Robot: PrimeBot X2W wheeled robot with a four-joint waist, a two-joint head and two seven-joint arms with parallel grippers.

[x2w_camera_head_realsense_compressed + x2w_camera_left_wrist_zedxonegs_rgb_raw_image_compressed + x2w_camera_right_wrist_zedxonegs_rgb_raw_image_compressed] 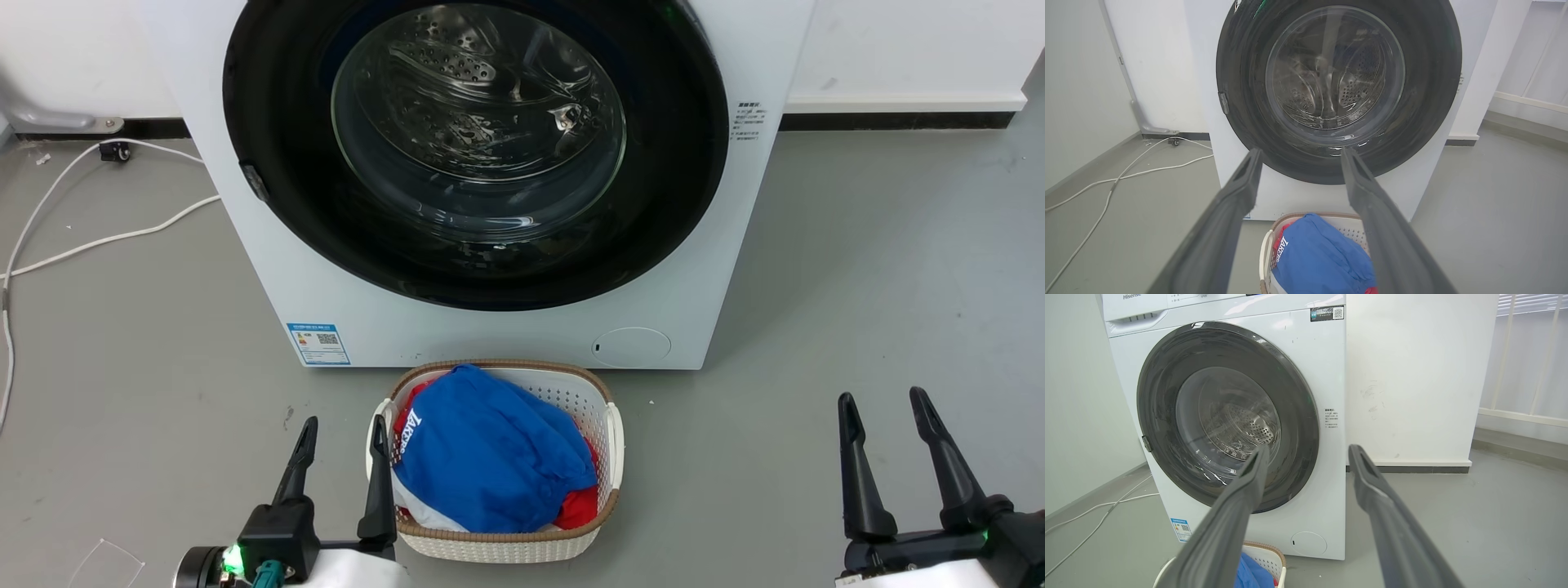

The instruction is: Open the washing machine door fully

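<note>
- The washing machine stands square to the robot, its front within reach.
- The washing machine door sits shut and flush; the tab on its left rim is probably the pulling point.
- A laundry basket waits just below it.
- The left gripper and right gripper hover spread and empty, well apart from the door.

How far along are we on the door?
Done: nothing yet; the washing machine door sits shut against the washing machine. In hand: nothing; left gripper and right gripper are open, empty, short of the door. Left: grip the door's edge and swing it fully open, minding the laundry basket.
</note>
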